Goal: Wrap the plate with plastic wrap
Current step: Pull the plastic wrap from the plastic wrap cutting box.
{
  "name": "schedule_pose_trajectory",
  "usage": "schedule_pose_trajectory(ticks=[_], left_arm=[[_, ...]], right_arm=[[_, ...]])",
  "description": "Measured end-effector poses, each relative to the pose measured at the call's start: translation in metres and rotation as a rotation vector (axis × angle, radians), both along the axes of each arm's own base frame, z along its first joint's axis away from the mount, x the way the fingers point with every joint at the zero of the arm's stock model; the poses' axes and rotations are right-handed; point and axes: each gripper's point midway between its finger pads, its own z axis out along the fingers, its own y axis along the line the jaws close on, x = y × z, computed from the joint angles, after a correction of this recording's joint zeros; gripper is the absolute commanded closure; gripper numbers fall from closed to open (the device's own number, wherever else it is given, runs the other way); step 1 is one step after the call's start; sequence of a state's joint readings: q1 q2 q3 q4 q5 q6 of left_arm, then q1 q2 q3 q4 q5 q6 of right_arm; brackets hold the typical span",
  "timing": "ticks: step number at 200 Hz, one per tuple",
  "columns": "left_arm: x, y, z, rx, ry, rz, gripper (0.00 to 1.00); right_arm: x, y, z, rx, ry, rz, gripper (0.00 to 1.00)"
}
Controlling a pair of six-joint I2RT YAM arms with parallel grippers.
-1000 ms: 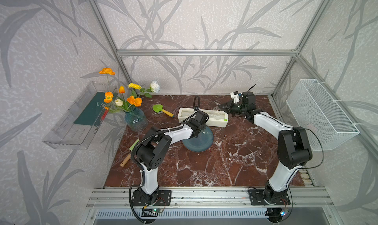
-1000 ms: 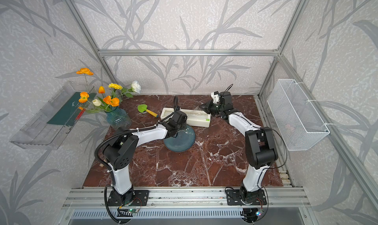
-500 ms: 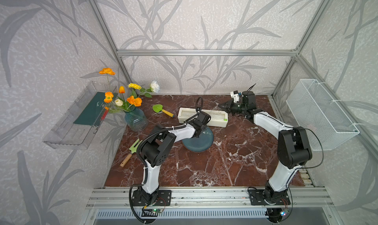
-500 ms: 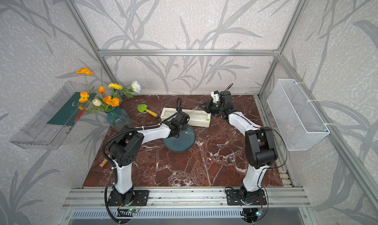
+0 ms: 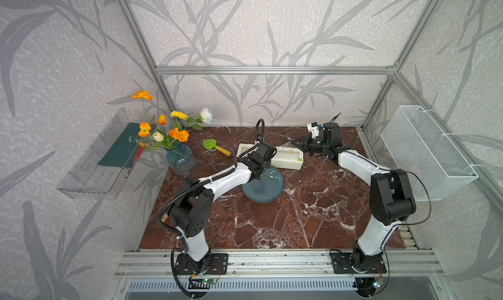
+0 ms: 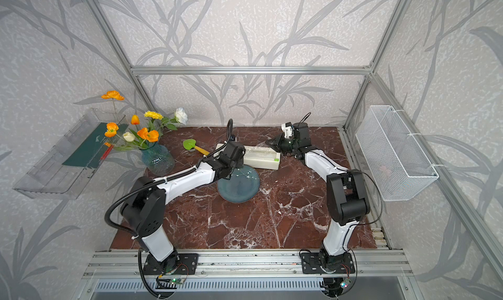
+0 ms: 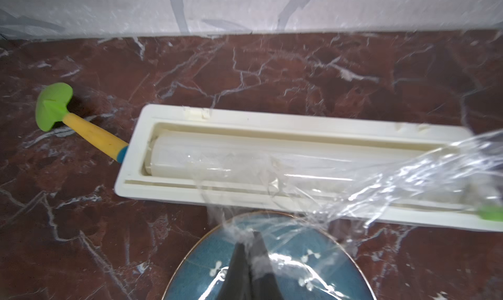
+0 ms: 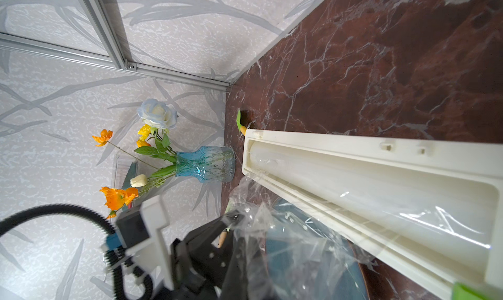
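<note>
The job is barely begun. My left claw (image 7: 249, 241) is pinched tight on a bunched bit of the wrap (image 7: 408, 176), low over the plate (image 7: 196, 260), near its rim on the box side. From there the film runs in a wrinkled, twisted band up to my right claw, above the end of the box (image 7: 217, 118) by the green tab (image 7: 491, 212). As far as I can see it is not cut from the roll (image 7: 204, 159), and it crosses only part of the plate.

The plate sits on the table (image 5: 299, 217) just in front of the box, almost touching it. My right claw (image 5: 295, 142) is closed on the film above the tab end of the box, clear of the box.

What is left, I judge: draw the film over the whole plate, cut it, and tuck the edges under.

Containers:
- The box lies open with the roll in its trough.
- The vase (image 5: 181, 159) holds flowers (image 5: 174, 133).
- The clear wall tray (image 5: 89, 176) carries a dark green flat thing (image 5: 122, 148).
- What the wire basket (image 5: 424, 154) holds is too faint to tell.
</note>
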State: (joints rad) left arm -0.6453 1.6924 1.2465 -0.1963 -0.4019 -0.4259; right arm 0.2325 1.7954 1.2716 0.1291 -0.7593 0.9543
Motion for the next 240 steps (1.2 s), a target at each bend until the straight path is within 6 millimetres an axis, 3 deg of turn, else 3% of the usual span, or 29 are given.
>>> schedule_pose_trajectory(ticks=[30, 92, 171, 240], left_arm=[[-0.004, 0.012, 0.045, -0.035, -0.079, -0.007, 1.0], [0.008, 0.046, 0.051, -0.022, -0.057, 0.017, 1.0], [0.03, 0.055, 0.123, -0.105, -0.156, -0.031, 1.0], [0.03, 0.058, 0.154, -0.086, -0.171, -0.082, 1.0]], right_arm=[[-0.003, -0.001, 0.008, -0.003, -0.011, -0.001, 1.0], [-0.001, 0.0, 0.042, -0.019, -0.063, 0.01, 1.0], [0.002, 0.007, 0.099, -0.04, -0.152, 0.032, 1.0], [-0.002, 0.008, 0.134, -0.064, -0.189, 0.036, 1.0]])
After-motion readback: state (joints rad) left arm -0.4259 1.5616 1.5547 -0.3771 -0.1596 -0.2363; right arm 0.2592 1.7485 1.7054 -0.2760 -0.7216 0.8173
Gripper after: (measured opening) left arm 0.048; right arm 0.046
